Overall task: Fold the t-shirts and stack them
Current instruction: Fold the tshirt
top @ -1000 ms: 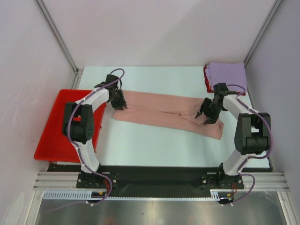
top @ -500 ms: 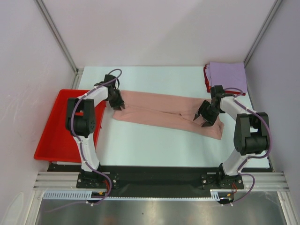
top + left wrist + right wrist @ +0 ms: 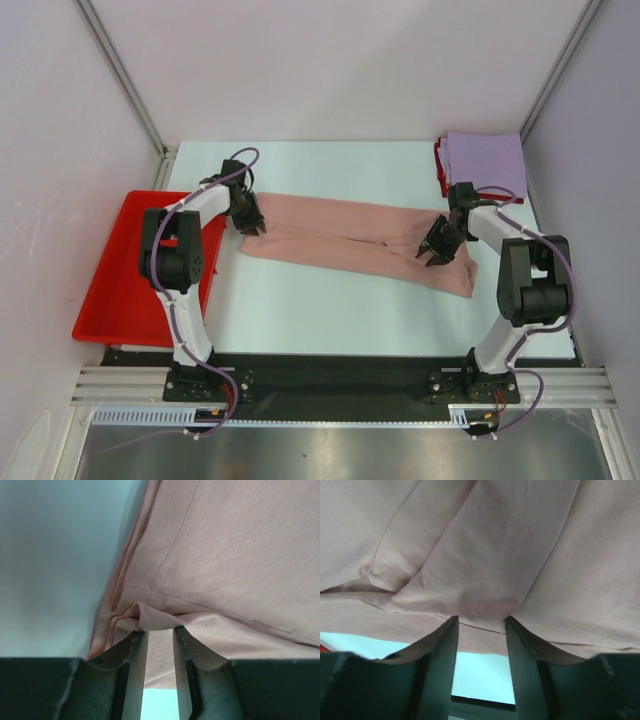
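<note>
So, from the top: the pink shirt (image 3: pixel 340 242) lies stretched left to right across the table (image 3: pixel 330 310). Left wrist: the left gripper (image 3: pixel 159 632) is pinching a bunched hem fold. Right wrist: the right gripper (image 3: pixel 481 620) straddles a fold, but it's not gripping yet.

Beyond the right claw (image 3: pixel 430 256), the red t-shirt (image 3: pixel 440 170) shows only as a sliver under the lavender t-shirt (image 3: pixel 485 160). In the right wrist view the pink t-shirt (image 3: pixel 485 545) runs off the frame above and beside the claw; the claw is not yet pinching its fold.
</note>
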`<state>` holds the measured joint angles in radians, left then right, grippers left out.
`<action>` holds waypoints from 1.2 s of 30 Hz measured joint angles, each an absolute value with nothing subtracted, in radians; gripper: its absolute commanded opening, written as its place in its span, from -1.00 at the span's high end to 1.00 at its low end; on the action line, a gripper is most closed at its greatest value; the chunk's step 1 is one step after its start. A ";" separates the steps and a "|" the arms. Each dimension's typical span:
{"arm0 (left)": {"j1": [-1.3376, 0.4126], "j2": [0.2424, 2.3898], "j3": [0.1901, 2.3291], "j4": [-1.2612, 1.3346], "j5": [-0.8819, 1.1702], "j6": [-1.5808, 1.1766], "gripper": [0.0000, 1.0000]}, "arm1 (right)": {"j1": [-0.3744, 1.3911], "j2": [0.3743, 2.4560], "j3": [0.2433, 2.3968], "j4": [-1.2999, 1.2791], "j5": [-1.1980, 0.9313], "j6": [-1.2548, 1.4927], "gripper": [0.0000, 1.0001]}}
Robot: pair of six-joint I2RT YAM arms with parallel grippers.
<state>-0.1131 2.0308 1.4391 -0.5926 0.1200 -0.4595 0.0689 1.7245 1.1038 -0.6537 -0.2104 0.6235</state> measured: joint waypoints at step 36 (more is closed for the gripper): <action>-0.107 1.729 1.145 -0.545 -0.057 -0.497 0.36 | 0.075 2.131 1.730 -0.708 -0.244 0.531 0.58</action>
<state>-0.1066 1.7294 1.1450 -0.5449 -0.0570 -0.4969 0.0750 2.1315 1.7298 -0.7078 -0.2443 0.5312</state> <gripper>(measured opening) 0.320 0.109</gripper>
